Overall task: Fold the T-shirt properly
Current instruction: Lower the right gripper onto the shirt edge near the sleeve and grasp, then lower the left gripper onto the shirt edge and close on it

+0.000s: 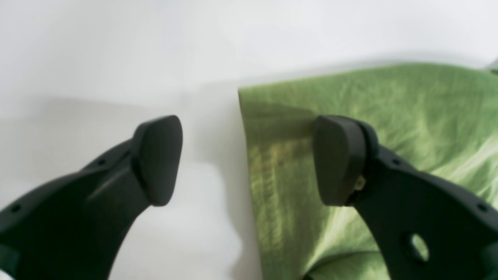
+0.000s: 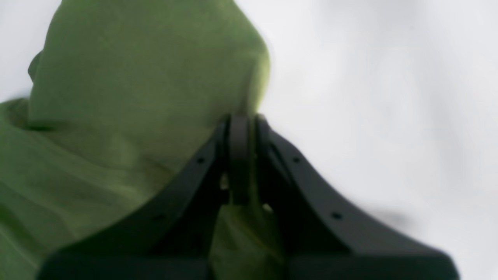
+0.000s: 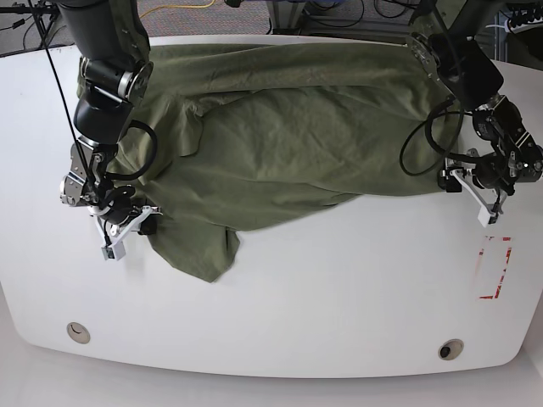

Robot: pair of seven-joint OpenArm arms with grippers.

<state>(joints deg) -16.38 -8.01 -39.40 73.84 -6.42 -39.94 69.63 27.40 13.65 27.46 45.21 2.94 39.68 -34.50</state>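
Note:
The olive-green T-shirt (image 3: 288,144) lies spread and wrinkled across the back half of the white table (image 3: 339,297), with one flap hanging toward the front left. My right gripper (image 3: 134,224) is at the shirt's left edge. In the right wrist view it (image 2: 241,124) is shut, with a bunched fold of the T-shirt (image 2: 136,77) pinched between its fingers. My left gripper (image 3: 477,195) hovers off the shirt's right edge. In the left wrist view it (image 1: 249,159) stands wide open, holding nothing, with one finger over a corner of the T-shirt (image 1: 408,112) and the other over bare table.
A red rectangle mark (image 3: 494,268) sits on the table in front of my left gripper. Two round holes (image 3: 78,331) (image 3: 450,348) lie near the table's front edge. Cables and equipment run along behind the table's back edge.

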